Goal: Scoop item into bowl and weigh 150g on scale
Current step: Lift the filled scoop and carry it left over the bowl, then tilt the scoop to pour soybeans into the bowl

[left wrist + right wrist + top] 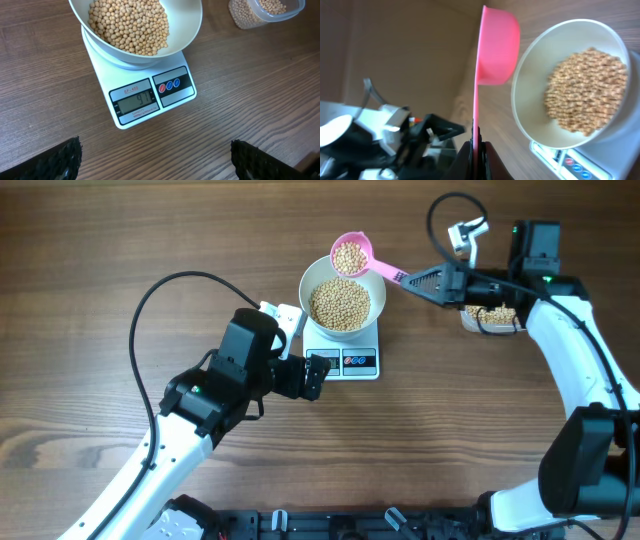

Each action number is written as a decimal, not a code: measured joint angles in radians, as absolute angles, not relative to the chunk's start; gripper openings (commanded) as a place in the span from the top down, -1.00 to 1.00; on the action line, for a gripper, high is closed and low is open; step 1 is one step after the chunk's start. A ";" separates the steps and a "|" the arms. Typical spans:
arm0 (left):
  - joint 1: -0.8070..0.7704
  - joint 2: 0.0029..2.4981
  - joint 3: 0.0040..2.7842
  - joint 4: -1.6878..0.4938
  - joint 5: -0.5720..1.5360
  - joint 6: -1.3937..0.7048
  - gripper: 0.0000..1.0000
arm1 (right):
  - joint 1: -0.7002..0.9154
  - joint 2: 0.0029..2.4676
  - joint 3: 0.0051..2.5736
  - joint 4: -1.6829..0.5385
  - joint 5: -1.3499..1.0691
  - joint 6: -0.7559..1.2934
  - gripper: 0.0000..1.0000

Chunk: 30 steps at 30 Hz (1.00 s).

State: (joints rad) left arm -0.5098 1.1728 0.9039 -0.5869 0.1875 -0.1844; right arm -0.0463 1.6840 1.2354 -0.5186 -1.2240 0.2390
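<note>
Right claw (418, 279) is clamped on the thin handle of the pink scoop (351, 255). Your right wrist view shows both fingers (468, 159) pressed flat against the handle's edge, with no gap. It holds the scoop (497, 45) above the far side of the scale (358, 362), the cup over the far rim of the bowl (305, 292). The cup is level and filled with beans (349, 256).

Your left claw (318, 375) hangs just beside the scale's front left corner, jaws wide apart and holding nothing. From your left wrist view, the left claw (155, 165) points at the scale (172, 91), with one dark finger (60, 160) at each lower corner of the picture.

On the scale's platform sits the white bowl (187, 35), holding a heaped mound of beans (130, 25) that covers its floor; you see the same mound (587, 90) from the right wrist. The grey display (134, 101) on the scale's front edge is lit, beside three small round buttons (169, 85), but you cannot read its digits for certain.

To the right of the scale, well apart from it, the clear tub (265, 10) holds more beans, partly hidden under your right arm in the overhead view.
</note>
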 measured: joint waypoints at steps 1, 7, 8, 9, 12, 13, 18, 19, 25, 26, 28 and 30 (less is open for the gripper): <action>-0.510 1.173 0.904 -0.587 0.187 -0.184 -1.00 | -0.038 1.684 1.235 -0.519 -1.197 0.239 0.91; -0.510 1.173 0.904 -0.587 0.187 -0.184 -1.00 | 0.004 1.682 1.235 -0.518 -1.011 0.237 0.91; -0.510 1.173 0.904 -0.587 0.187 -0.184 -1.00 | 0.014 1.681 1.235 -0.519 -0.975 0.234 0.91; -0.510 1.173 0.904 -0.587 0.187 -0.184 -1.00 | 0.025 1.676 1.235 -0.519 -0.938 0.226 0.91; -0.510 1.173 0.904 -0.587 0.187 -0.184 -1.00 | 0.066 1.654 1.235 -0.527 -0.833 0.194 0.91; -0.510 1.173 0.904 -0.587 0.187 -0.184 -1.00 | 0.086 1.642 1.235 -0.529 -0.795 0.180 0.91; -0.510 1.173 0.904 -0.587 0.187 -0.184 -1.00 | 0.179 1.591 1.235 -0.530 -0.631 0.121 0.91; -0.510 1.173 0.904 -0.587 0.187 -0.184 -1.00 | 0.198 1.580 1.235 -0.530 -0.593 0.105 0.91; -0.510 1.173 0.904 -0.587 0.187 -0.184 -1.00 | 0.264 1.543 1.235 -0.532 -0.427 0.046 0.91; -0.510 1.173 0.904 -0.587 0.187 -0.184 -1.00 | 0.270 1.541 1.235 -0.536 -0.408 0.039 0.91; -0.510 1.173 0.904 -0.587 0.187 -0.184 -1.00 | 0.278 1.539 1.235 -0.544 -0.384 0.022 0.92; -0.510 1.173 0.904 -0.587 0.187 -0.184 -1.00 | 0.286 1.539 1.235 -0.550 -0.365 0.004 0.91</action>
